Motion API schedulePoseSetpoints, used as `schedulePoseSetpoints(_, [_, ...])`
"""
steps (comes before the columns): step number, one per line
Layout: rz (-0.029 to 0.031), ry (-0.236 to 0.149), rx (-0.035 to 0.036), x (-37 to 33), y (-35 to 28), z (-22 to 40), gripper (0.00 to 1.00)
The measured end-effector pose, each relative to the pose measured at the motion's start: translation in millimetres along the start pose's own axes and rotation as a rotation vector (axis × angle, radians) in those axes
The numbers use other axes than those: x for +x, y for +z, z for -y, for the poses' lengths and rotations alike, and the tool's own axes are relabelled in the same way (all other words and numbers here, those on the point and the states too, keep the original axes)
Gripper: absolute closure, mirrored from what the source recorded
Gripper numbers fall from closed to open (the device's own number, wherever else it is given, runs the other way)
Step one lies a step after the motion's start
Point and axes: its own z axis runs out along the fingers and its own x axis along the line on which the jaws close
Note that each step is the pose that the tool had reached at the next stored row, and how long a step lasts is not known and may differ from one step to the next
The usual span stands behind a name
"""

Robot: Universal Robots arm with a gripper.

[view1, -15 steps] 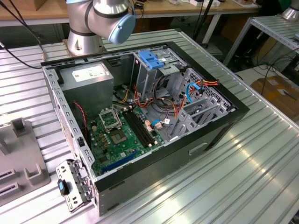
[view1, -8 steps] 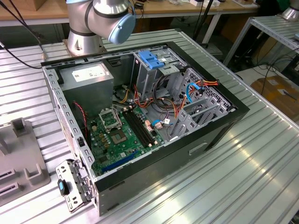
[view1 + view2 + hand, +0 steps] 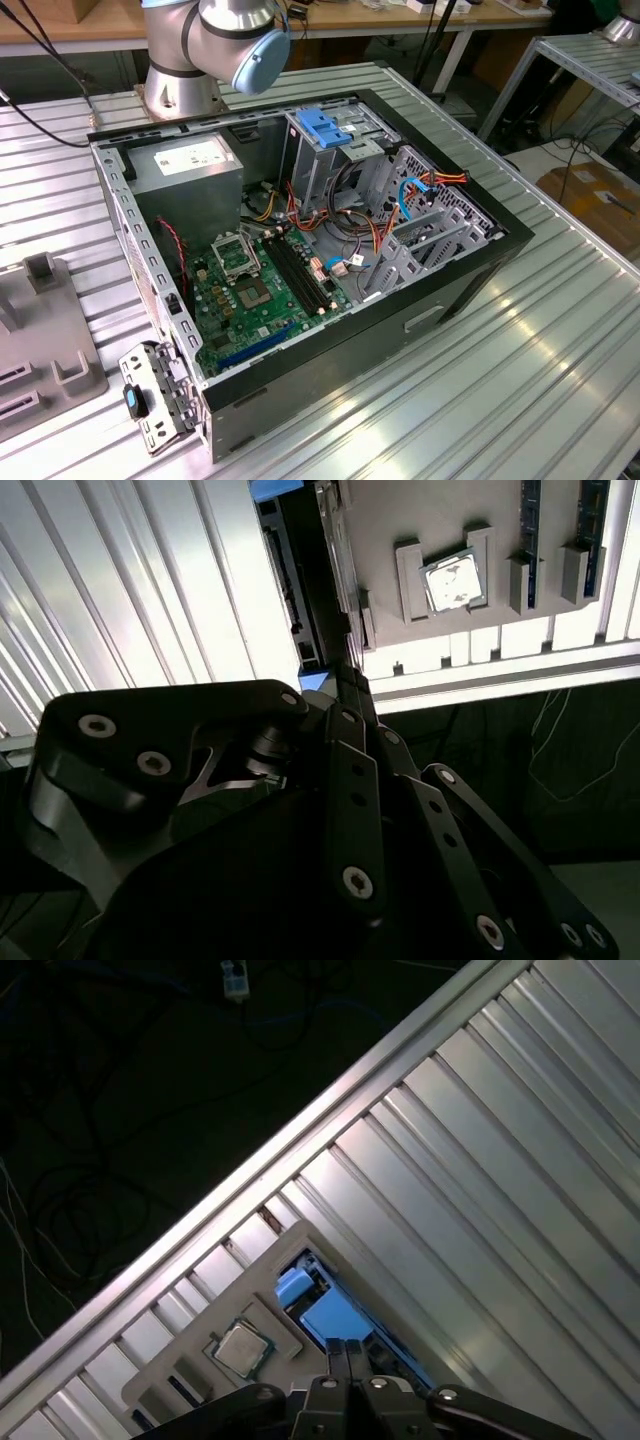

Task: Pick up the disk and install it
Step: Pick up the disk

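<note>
- Over the grey tray (image 3: 262, 1285), in the first wrist view, the gripper (image 3: 347, 1348) hangs well above, tips pointing down toward the disk (image 3: 335, 1318).
- Fingers (image 3: 334, 1365) sit almost together w/ just a thin slit btwn them. Nothing seen clamped, and they're apart from the disk.
- Disk sits in the tray w/ its light-blue part showing, just beside the holder w/ the square chip (image 3: 240, 1350). Bare ribbed table (image 3: 520, 1160) is on its other side.
- Second wrist view has the black gripper links up close. The disk runs as a dark strip w/ blue at the ends along the tray's edge. Two thin boards (image 3: 530, 530) stand in slots nr the chip.
- Exterior view has the open PC case (image 3: 440, 290) lying on the table, green board (image 3: 255, 290) inside and a blue latch (image 3: 325, 128) atop the drive cage (image 3: 310, 165).
- Arm (image 3: 215, 40) base stands behind the case. Tray is at the exterior view's left, apart from the case.
</note>
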Motion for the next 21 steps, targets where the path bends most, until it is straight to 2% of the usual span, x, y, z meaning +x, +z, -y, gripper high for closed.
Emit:
schedulePoseSetpoints(1, [-0.0003,-0.012,-0.0002,0.0,0.0,0.0,0.89])
schedulePoseSetpoints(3, [-0.0022,-0.076,-0.0008,-0.1,0.2,0.0,0.89])
schedulePoseSetpoints(5, [-0.0034,-0.120,-0.0013,-0.1,0.3,0.0,0.89])
schedulePoseSetpoints(12, [-0.0064,-0.245,-0.0019,0.0,0.7,0.0,0.89])
schedulePoseSetpoints(14, [-0.0075,-0.305,-0.0017,0.0,0.9,0.0,0.89])
schedulePoseSetpoints(21, [-0.0093,-0.446,-0.0001,0.0,1.4,0.0,0.89])
